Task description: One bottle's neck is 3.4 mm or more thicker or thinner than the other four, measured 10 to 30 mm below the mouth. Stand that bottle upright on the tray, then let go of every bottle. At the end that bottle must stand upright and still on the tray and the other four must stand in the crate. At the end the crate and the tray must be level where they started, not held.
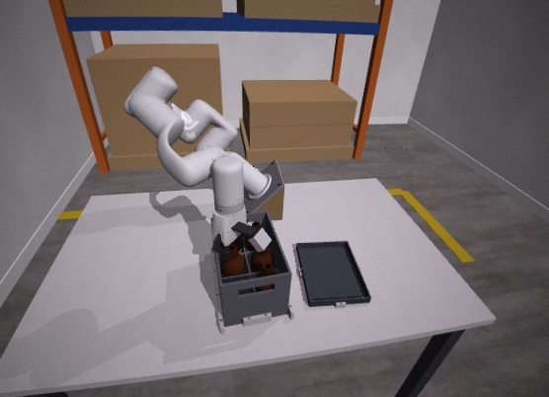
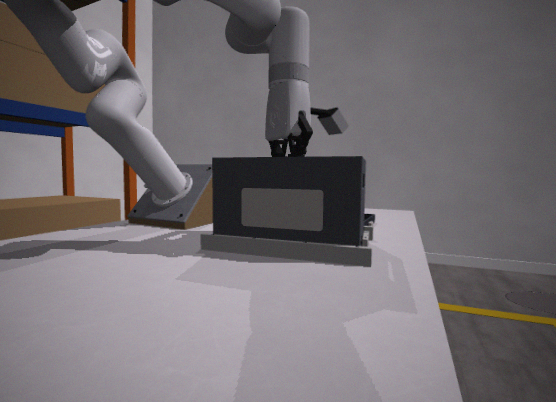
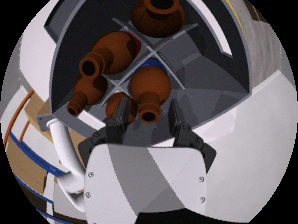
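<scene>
The grey crate (image 1: 254,305) (image 2: 227,199) (image 3: 215,75) holds five brown bottles in its divided cells. My gripper (image 1: 230,249) (image 3: 149,105) is open and points down into the crate's left side. One bottle (image 1: 233,267) (image 3: 150,87) has its neck between the spread fingers, with gaps on both sides in the wrist view. A second bottle (image 3: 114,107) is partly hidden by a finger. The others are a bottle (image 1: 268,270) (image 3: 157,22), a bottle (image 1: 261,257) (image 3: 115,52) and a bottle (image 3: 91,90). The dark tray (image 1: 333,276) is empty. Neck differences are hard to judge.
Pale brackets (image 1: 257,319) stand along the crate's foot, and a small bracket (image 1: 340,304) is at the tray's front. The crate walls and dividers rise close around the fingers. The robot's slanted base (image 1: 276,197) (image 2: 200,199) stands behind the crate.
</scene>
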You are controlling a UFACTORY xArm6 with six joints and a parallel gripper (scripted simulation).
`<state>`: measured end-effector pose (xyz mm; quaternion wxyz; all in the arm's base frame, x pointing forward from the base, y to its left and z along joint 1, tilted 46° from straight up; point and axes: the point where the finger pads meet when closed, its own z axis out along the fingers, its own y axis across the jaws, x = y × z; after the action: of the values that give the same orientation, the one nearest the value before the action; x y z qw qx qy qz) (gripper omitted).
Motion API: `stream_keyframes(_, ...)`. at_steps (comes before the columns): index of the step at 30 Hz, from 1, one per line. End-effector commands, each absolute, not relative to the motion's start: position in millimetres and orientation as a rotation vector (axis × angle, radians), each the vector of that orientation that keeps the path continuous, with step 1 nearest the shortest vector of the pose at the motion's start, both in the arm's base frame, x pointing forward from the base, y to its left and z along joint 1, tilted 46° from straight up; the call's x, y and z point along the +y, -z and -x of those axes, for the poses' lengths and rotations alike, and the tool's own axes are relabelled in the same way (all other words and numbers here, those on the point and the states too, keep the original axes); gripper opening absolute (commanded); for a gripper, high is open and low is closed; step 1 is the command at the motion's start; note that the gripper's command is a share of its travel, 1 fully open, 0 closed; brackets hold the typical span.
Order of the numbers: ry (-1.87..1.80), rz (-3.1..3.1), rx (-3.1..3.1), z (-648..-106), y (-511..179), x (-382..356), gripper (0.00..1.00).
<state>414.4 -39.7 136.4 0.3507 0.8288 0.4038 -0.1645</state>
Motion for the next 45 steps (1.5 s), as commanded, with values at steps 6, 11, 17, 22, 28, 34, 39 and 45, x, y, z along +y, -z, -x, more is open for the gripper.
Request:
stream_keyframes(6, 0.422, -2.146, 1.046, -415.3, -137.3, -38.9, 0.65)
stream_keyframes(11, 0.422, -2.146, 1.046, -415.3, -137.3, -38.9, 0.0)
stream_keyframes(17, 0.422, -2.146, 1.046, -415.3, -137.3, -38.9, 0.0)
stream_keyframes(22, 0.422, -2.146, 1.046, -415.3, -137.3, -38.9, 0.0)
stream_keyframes(28, 0.422, -2.146, 1.046, -415.3, -137.3, -38.9, 0.0)
stream_keyframes(34, 0.422, -2.146, 1.046, -415.3, -137.3, -38.9, 0.0)
stream_keyframes(39, 0.422, -2.146, 1.046, -415.3, -137.3, -38.9, 0.0)
stream_keyframes(45, 0.422, -2.146, 1.046, -415.3, -137.3, -38.9, 0.0)
